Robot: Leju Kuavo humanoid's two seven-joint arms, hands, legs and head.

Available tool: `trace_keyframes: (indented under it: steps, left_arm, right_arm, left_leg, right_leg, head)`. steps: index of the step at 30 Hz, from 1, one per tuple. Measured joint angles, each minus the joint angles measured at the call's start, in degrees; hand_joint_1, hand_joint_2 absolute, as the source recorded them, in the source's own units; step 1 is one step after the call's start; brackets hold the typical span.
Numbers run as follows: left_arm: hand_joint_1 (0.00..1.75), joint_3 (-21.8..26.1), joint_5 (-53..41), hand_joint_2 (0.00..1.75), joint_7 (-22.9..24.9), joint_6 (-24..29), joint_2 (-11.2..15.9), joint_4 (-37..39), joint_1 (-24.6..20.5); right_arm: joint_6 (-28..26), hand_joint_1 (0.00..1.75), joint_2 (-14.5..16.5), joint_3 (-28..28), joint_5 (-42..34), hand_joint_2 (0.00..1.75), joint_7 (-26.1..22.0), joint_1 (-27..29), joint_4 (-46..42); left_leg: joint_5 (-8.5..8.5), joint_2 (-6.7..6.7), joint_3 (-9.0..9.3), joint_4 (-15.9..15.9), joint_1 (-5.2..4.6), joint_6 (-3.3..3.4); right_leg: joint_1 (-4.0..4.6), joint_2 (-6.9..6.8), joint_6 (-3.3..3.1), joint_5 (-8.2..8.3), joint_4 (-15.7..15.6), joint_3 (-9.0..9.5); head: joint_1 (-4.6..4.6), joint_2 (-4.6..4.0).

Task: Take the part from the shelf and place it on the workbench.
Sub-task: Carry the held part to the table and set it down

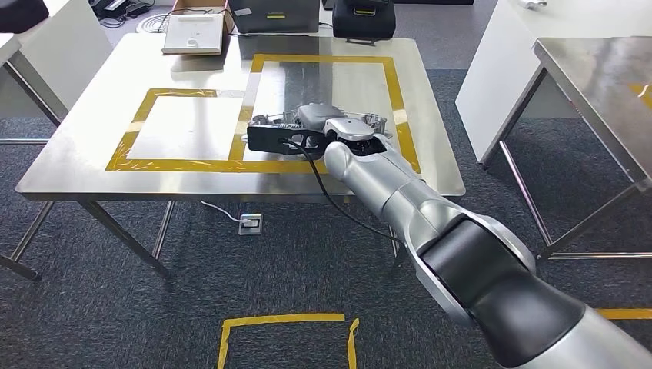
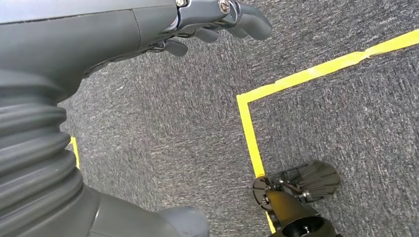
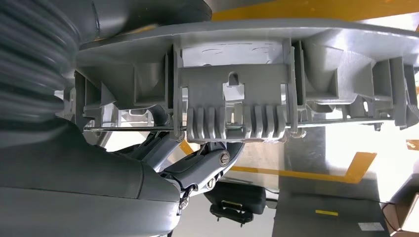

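The part [image 1: 377,121] is a grey cast-metal piece with ribs and fins. My right hand [image 1: 319,117] holds it over the steel workbench [image 1: 92,131], at the front edge of the larger yellow-taped rectangle [image 1: 327,60]. Whether the part touches the surface I cannot tell. In the right wrist view the part [image 3: 237,98] spans the picture, and my right hand's fingers [image 3: 207,165] curl under it. My left hand [image 2: 217,19] hangs over the grey carpet with its fingers loosely apart and nothing in them.
A smaller taped rectangle [image 1: 181,123] lies to the left on the workbench. A white box [image 1: 194,32] and black cases [image 1: 361,19] stand at the far edge. A second steel table [image 1: 600,77] is on the right. Yellow floor tape [image 1: 284,319] marks the carpet in front.
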Motion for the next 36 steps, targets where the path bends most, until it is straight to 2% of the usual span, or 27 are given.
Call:
trace_keyframes:
  steps: [5, 8, 9, 10, 12, 13, 14, 15, 16, 17, 18, 19, 22, 24, 25, 27, 28, 29, 30, 32, 33, 34, 36]
  left_arm:
    - [0.0, -0.34, -0.62, 1.75, 0.48, -0.04, 0.02, 0.03, -0.08]
    - [0.0, -0.66, -0.74, 1.75, 0.62, -0.04, 0.01, 0.03, -0.2]
    - [0.0, -0.69, -0.78, 1.75, 0.66, -0.04, 0.01, 0.03, -0.27]
    - [0.0, -0.72, -0.8, 1.75, 0.68, -0.04, 0.0, 0.03, -0.35]
    - [0.0, -0.78, -0.83, 1.75, 0.71, -0.04, 0.0, 0.03, -0.51]
    - [0.0, -0.82, -0.85, 1.75, 0.75, -0.03, 0.0, 0.04, -0.54]
    - [0.0, -0.88, -0.87, 1.75, 0.79, -0.03, -0.01, 0.04, -0.55]
    - [0.0, -0.93, -0.9, 1.75, 0.82, -0.03, -0.02, 0.05, -0.55]
    - [0.0, -0.98, -0.92, 1.75, 0.84, -0.03, -0.04, 0.05, -0.55]
    - [0.0, -1.02, -0.95, 1.75, 0.84, -0.03, -0.05, 0.05, -0.57]
    - [0.0, -1.04, -0.98, 1.75, 0.85, -0.04, -0.05, 0.05, -0.6]
    - [0.0, -1.05, -0.99, 1.75, 0.85, -0.04, -0.05, 0.05, -0.65]
    - [0.0, -1.07, -1.04, 1.75, 0.87, -0.05, -0.08, 0.04, -0.75]
    - [0.0, -1.08, -1.1, 1.75, 0.88, -0.05, -0.08, 0.04, -0.81]
    - [0.0, -1.08, -1.12, 1.75, 0.9, -0.04, -0.08, 0.04, -0.85]
    - [0.0, -1.09, -1.19, 1.75, 0.98, -0.04, -0.09, 0.08, -0.88]
    - [0.0, -1.09, -1.23, 1.75, 1.04, -0.03, -0.09, 0.11, -0.85]
    - [0.0, -1.1, -1.27, 1.75, 1.08, -0.04, -0.09, 0.15, -0.83]
    - [0.0, -1.1, -1.3, 1.75, 1.09, -0.04, -0.07, 0.17, -0.82]
    - [0.0, -1.1, -1.33, 1.75, 1.09, -0.04, -0.01, 0.19, -0.85]
    - [0.0, -1.1, -1.34, 1.75, 1.0, -0.04, 0.01, 0.2, -0.89]
    - [0.0, -1.11, -1.34, 1.75, 0.89, -0.08, -0.01, 0.21, -0.94]
    - [0.0, -1.16, -1.4, 1.75, 0.62, -0.14, -0.11, 0.25, -1.0]
  right_arm:
    - [-0.15, 1.75, 0.0, 0.0, 0.05, 1.75, -0.24, 0.17, 0.04]
    - [-0.28, 1.75, -0.08, 0.0, 0.06, 1.75, -0.54, 0.22, 0.03]
    - [-0.35, 1.75, -0.16, 0.0, 0.06, 1.75, -0.62, 0.22, 0.02]
    - [-0.41, 1.75, -0.26, 0.0, 0.06, 1.75, -0.69, 0.28, 0.03]
    - [-0.49, 1.75, -0.49, 0.0, 0.05, 1.75, -0.74, 0.6, 0.05]
    - [-0.51, 1.75, -0.61, 0.0, 0.05, 1.75, -0.73, 0.85, 0.06]
    - [-0.53, 1.75, -0.73, 0.0, 0.05, 1.75, -0.69, 1.06, 0.07]
    - [-0.58, 1.75, -0.85, 0.0, 0.05, 1.75, -0.66, 1.16, 0.07]
    - [-0.65, 1.75, -0.96, 0.0, 0.05, 1.75, -0.64, 1.19, 0.07]
    - [-0.76, 1.75, -1.05, 0.0, 0.05, 1.75, -0.66, 1.18, 0.07]
    - [-0.85, 1.75, -1.1, 0.0, 0.05, 1.75, -0.67, 1.17, 0.07]
    - [-0.91, 1.75, -1.14, 0.0, 0.05, 1.75, -0.69, 1.21, 0.07]
    - [-0.96, 1.75, -1.38, 0.0, 0.08, 1.75, -0.65, 1.32, 0.07]
    - [-0.99, 1.75, -1.53, 0.0, 0.11, 1.75, -0.64, 1.18, 0.05]
    - [-1.0, 1.75, -1.54, 0.0, 0.11, 1.75, -0.66, 1.13, 0.04]
    - [-1.0, 1.75, -1.56, 0.0, 0.1, 1.75, -0.69, 1.15, 0.06]
    - [-1.0, 1.75, -1.58, 0.0, 0.1, 1.75, -0.7, 1.25, 0.07]
    - [-1.0, 1.75, -1.62, 0.0, 0.1, 1.75, -0.69, 1.34, 0.08]
    - [-1.0, 1.75, -1.66, 0.0, 0.1, 1.75, -0.69, 1.4, 0.08]
    - [-1.0, 1.75, -1.7, 0.0, 0.1, 1.75, -0.7, 1.4, 0.07]
    - [-1.0, 1.75, -1.72, 0.0, 0.09, 1.75, -0.7, 1.36, 0.08]
    - [-1.0, 1.75, -1.75, 0.0, 0.08, 1.75, -0.72, 1.33, 0.08]
    - [-1.0, 1.75, -1.84, 0.0, 0.05, 1.75, -0.8, 1.33, 0.09]
  left_leg:
    - [-0.32, 0.0, -0.06, 0.18, -0.39, 0.43]
    - [-0.29, 0.18, 0.66, -0.77, -0.13, 1.13]
    - [-0.22, 0.28, 0.99, -1.13, 0.01, 1.39]
    - [-0.23, 0.37, 1.21, -1.32, 0.05, 1.58]
    - [-0.41, 0.47, 1.35, -1.31, 0.03, 1.74]
    - [-0.56, 0.46, 1.41, -1.23, 0.03, 1.68]
    - [-0.74, 0.41, 1.49, -1.09, 0.06, 1.55]
    - [-1.0, 0.34, 1.61, -0.86, 0.12, 1.34]
    - [-1.34, 0.28, 1.71, -0.54, 0.17, 1.05]
    - [-1.72, 0.22, 1.73, -0.16, 0.1, 0.67]
    - [-2.05, 0.2, 1.72, 0.16, 0.03, 0.25]
    - [-2.28, 0.2, 1.7, 0.35, -0.06, -0.16]
    - [-2.57, 0.23, 1.95, 0.2, 0.08, -1.37]
    - [-3.7, 0.37, 1.15, 2.28, 0.23, -2.02]
    - [-4.85, 0.47, -0.24, 5.07, 0.29, -2.24]
    - [-7.27, 0.59, -4.54, 12.61, 0.32, -2.58]
    - [-7.53, 0.6, -6.41, 15.25, 0.34, -2.65]
    - [-6.73, 0.6, -7.34, 15.89, 0.34, -2.66]
    - [-4.9, 0.62, -7.13, 14.32, 0.35, -2.59]
    - [-0.3, 0.72, -4.11, 6.82, 0.31, -2.3]
    - [0.98, 0.74, -2.53, 3.32, 0.24, -2.03]
    - [1.55, 0.74, -1.48, 1.02, 0.23, -1.76]
    - [1.23, 0.63, -0.96, -0.2, 0.19, -1.28]
  right_leg:
    - [-0.43, 0.01, 0.51, -0.04, -0.23, 0.06]
    - [-0.46, -0.02, 1.02, -0.77, 0.73, -0.24]
    - [-0.44, -0.04, 1.1, -1.78, 2.85, -1.33]
    - [-0.48, -0.05, 1.12, -3.21, 6.25, -3.23]
    - [-0.48, -0.06, 1.21, -6.0, 14.23, -8.12]
    - [-0.52, -0.06, 1.25, -6.17, 16.55, -9.87]
    - [-0.6, -0.07, 1.26, -5.12, 16.64, -10.54]
    - [-0.7, -0.1, 1.23, -2.99, 14.24, -9.92]
    - [-0.81, -0.16, 1.18, -0.43, 10.26, -8.43]
    - [-0.8, -0.2, 1.07, 1.44, 6.47, -6.89]
    - [-0.76, -0.2, 0.81, 2.6, 3.61, -5.65]
    - [-0.65, -0.17, 0.52, 2.9, 2.21, -5.04]
    - [-0.41, -0.01, -0.73, 2.58, 1.77, -4.63]
    - [-0.61, -0.02, -1.54, 2.47, 1.38, -3.85]
    - [-0.69, -0.04, -1.85, 2.33, 1.25, -3.44]
    - [-0.63, -0.03, -2.24, 1.87, 1.25, -2.88]
    - [-0.59, -0.01, -2.31, 1.6, 1.26, -2.58]
    - [-0.56, 0.02, -2.28, 1.29, 1.28, -2.24]
    - [-0.57, 0.06, -2.19, 0.96, 1.31, -1.82]
    - [-0.56, 0.11, -1.77, 0.16, 1.38, -0.91]
    - [-0.47, 0.15, -1.49, -0.21, 1.47, -0.67]
    - [-0.29, 0.19, -1.25, -0.47, 1.53, -0.59]
    - [-0.03, 0.23, -1.13, -0.61, 1.45, -0.65]
  head:
    - [-0.02, 0.0]
    - [0.03, 0.0]
    - [0.09, 0.0]
    - [0.13, 0.0]
    - [0.19, 0.0]
    - [0.19, 0.0]
    - [0.2, 0.0]
    - [0.21, 0.0]
    - [0.22, 0.0]
    - [0.21, 0.0]
    - [0.2, 0.0]
    - [0.16, 0.0]
    - [0.12, 0.0]
    - [-0.1, 0.0]
    - [-0.25, 0.0]
    - [-0.43, 0.0]
    - [-0.43, 0.0]
    - [-0.42, 0.0]
    - [-0.43, 0.0]
    - [-0.44, 0.0]
    - [-0.51, 0.0]
    - [-0.54, 0.0]
    - [-0.45, 0.0]
